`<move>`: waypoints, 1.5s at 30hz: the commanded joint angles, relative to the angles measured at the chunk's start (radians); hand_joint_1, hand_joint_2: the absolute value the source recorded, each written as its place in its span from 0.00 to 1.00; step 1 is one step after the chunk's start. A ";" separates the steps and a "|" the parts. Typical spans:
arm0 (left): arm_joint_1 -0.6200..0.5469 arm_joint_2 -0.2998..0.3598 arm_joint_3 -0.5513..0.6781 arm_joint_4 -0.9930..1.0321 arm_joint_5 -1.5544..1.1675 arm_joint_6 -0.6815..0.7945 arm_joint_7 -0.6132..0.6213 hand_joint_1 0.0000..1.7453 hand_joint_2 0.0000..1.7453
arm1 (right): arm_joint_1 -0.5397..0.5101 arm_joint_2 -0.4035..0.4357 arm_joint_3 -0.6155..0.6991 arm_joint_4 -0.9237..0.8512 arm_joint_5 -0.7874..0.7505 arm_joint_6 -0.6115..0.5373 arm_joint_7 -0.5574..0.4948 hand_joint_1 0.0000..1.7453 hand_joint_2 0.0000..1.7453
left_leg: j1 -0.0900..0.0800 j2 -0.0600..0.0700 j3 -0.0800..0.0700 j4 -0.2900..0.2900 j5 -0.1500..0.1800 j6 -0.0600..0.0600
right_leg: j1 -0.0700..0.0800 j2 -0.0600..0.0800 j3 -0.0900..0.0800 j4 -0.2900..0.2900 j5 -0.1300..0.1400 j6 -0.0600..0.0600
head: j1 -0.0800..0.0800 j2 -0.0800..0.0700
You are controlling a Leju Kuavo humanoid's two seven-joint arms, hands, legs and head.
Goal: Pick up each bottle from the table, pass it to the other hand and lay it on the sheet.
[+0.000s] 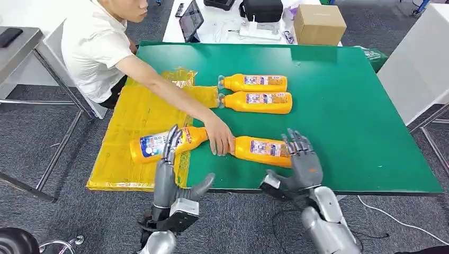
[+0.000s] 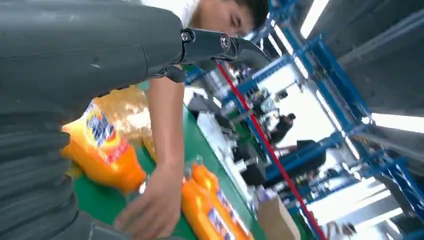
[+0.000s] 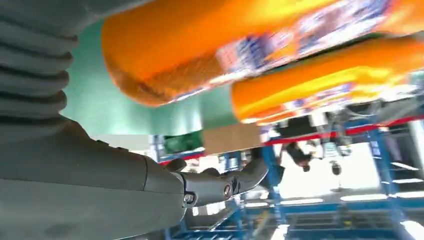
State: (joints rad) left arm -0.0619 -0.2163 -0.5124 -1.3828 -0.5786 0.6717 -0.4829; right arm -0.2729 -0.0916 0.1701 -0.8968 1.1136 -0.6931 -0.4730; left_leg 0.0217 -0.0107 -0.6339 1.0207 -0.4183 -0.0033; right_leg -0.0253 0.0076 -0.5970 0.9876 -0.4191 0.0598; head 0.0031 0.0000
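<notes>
Several orange bottles lie on the green table [image 1: 344,106]. One bottle [image 1: 161,143] [image 2: 102,147] rests on the yellow sheet [image 1: 132,111], its neck reaching onto the green. My left hand [image 1: 166,180] [image 2: 80,55] stands open just in front of it, fingers straight, holding nothing. A second bottle [image 1: 261,150] [image 3: 225,45] lies near the front edge; a person's hand [image 1: 220,139] rests at its cap end. My right hand [image 1: 304,164] [image 3: 100,185] is open, its fingertips at this bottle's base end. Two more bottles [image 1: 254,82] [image 1: 258,102] lie side by side farther back.
The person leans in from the far left, arm [image 1: 164,87] [image 2: 165,135] stretched across the sheet. Behind the table stand a cardboard box [image 1: 319,24], a tablet [image 1: 190,20] and black gear. A grey table [image 1: 21,45] stands at the left and a white one [image 1: 418,58] at the right.
</notes>
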 commanded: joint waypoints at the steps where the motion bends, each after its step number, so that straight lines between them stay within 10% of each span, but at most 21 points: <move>1: -0.031 0.063 -0.102 0.065 0.052 -0.016 -0.002 0.00 1.00 | -0.124 0.006 -0.055 0.194 0.065 -0.005 0.027 0.00 1.00 | 0.000 0.002 0.003 -0.001 0.000 0.001 | 0.001 0.001 0.002 -0.001 0.000 -0.002 | 0.000 0.000; 19: -0.041 0.065 -0.108 0.072 0.067 -0.016 -0.005 0.00 1.00 | -0.179 0.010 -0.017 0.285 0.151 -0.005 0.126 0.00 1.00 | 0.000 0.002 0.003 -0.001 0.000 0.001 | 0.001 0.001 0.002 -0.001 0.000 -0.002 | 0.000 0.000; 28: -0.037 0.078 -0.111 0.055 0.077 -0.021 0.004 0.00 1.00 | -0.269 -0.020 0.112 0.459 0.139 0.370 0.327 0.00 1.00 | 0.000 0.002 0.004 -0.001 -0.001 0.001 | 0.001 0.001 0.004 -0.001 0.000 -0.002 | 0.000 0.000; 29: -0.040 0.077 -0.112 0.060 0.078 -0.023 0.005 0.00 1.00 | -0.286 -0.015 0.105 0.491 0.118 0.447 0.350 0.18 1.00 | 0.001 0.004 0.009 -0.002 -0.002 0.002 | 0.002 0.001 0.009 -0.003 -0.001 -0.005 | 0.000 0.000; 31: -0.050 0.073 -0.116 0.079 0.078 -0.025 0.009 0.00 1.00 | -0.303 -0.005 0.093 0.514 0.086 0.534 0.371 0.88 1.00 | 0.001 0.003 0.010 -0.002 -0.001 0.001 | 0.002 0.001 0.009 -0.003 0.000 -0.004 | 0.000 0.000; 32: -0.055 0.071 -0.119 0.087 0.080 -0.027 0.010 0.00 1.00 | -0.306 -0.006 0.094 0.522 0.072 0.569 0.381 0.98 1.00 | 0.001 0.003 0.011 -0.002 -0.001 0.001 | 0.001 0.002 0.008 -0.002 0.000 -0.003 | 0.000 0.000; 45: -0.056 0.071 -0.134 0.084 0.091 -0.049 0.017 0.00 1.00 | -0.271 -0.030 0.082 0.503 -0.009 0.601 0.346 1.00 1.00 | 0.002 -0.002 0.027 -0.003 -0.004 0.003 | 0.002 -0.002 0.017 -0.006 -0.003 -0.002 | 0.000 0.000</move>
State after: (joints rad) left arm -0.0893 -0.1709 -0.6145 -1.3459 -0.4974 0.6356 -0.4738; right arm -0.6064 -0.1041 0.2331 -0.4841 1.1525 -0.1427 -0.0816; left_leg 0.0221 -0.0083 -0.6077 1.0206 -0.4237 -0.0018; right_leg -0.0246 0.0111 -0.5813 0.9851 -0.4225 0.0614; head 0.0034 0.0000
